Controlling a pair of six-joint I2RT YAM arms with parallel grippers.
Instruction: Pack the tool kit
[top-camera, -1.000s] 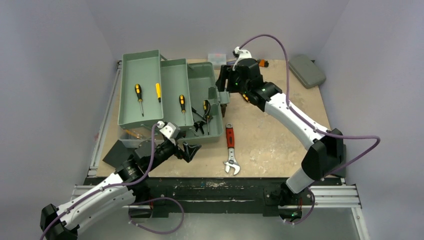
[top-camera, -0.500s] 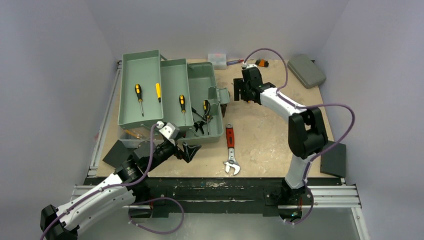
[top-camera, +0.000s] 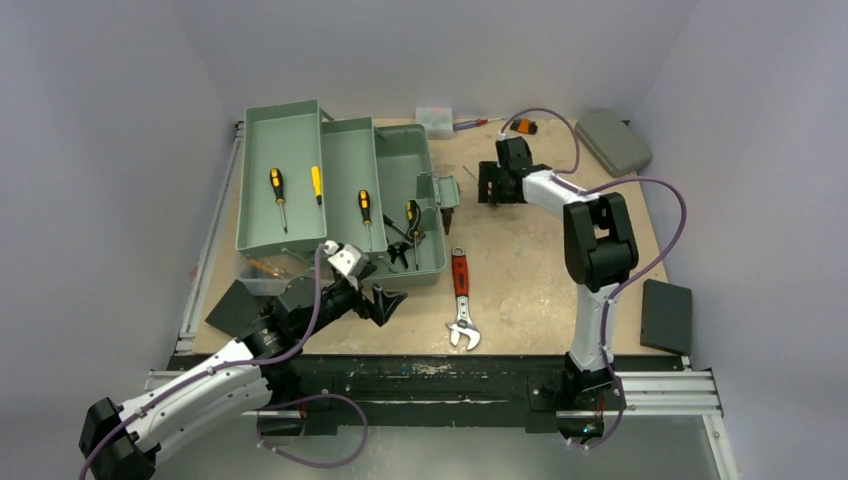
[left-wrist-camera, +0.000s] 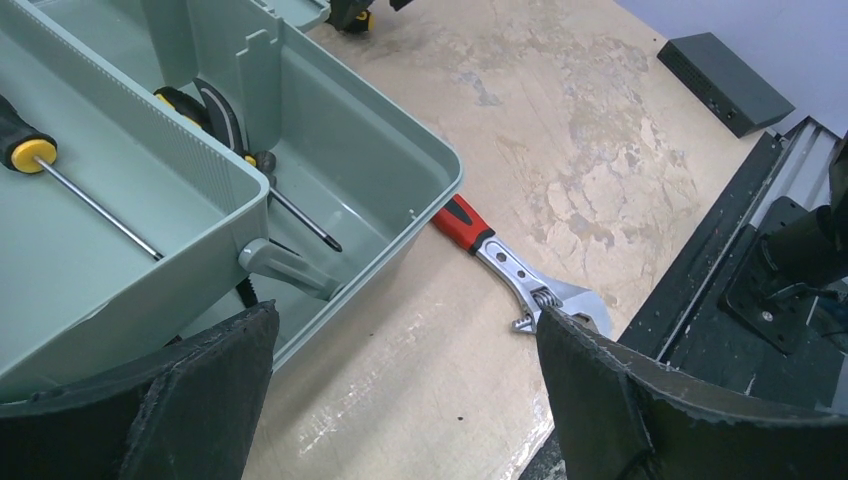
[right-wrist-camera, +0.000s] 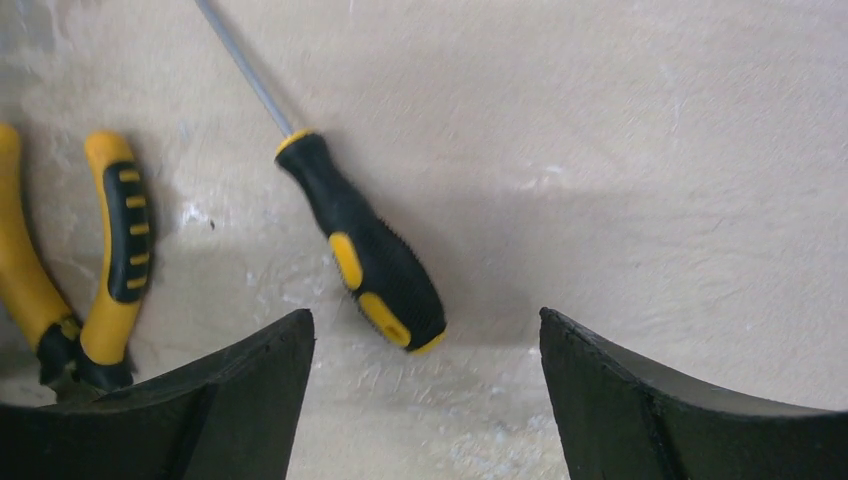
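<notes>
right gripper (right-wrist-camera: 422, 322) hovering, jaws apart, over screwdriver (right-wrist-camera: 360, 255) lying on desk (right-wrist-camera: 650, 150); tool kit (top-camera: 400, 160) sitting open to its left. collecting loose tools; next move calling for descending, closing on handle.

My left arm (top-camera: 190, 392) and right arm (top-camera: 592, 320) wear white shells over black joints, each trailing a purple cable (top-camera: 318, 280). The fingers (left-wrist-camera: 640, 400) are thick black wedges (edges rough).
</notes>
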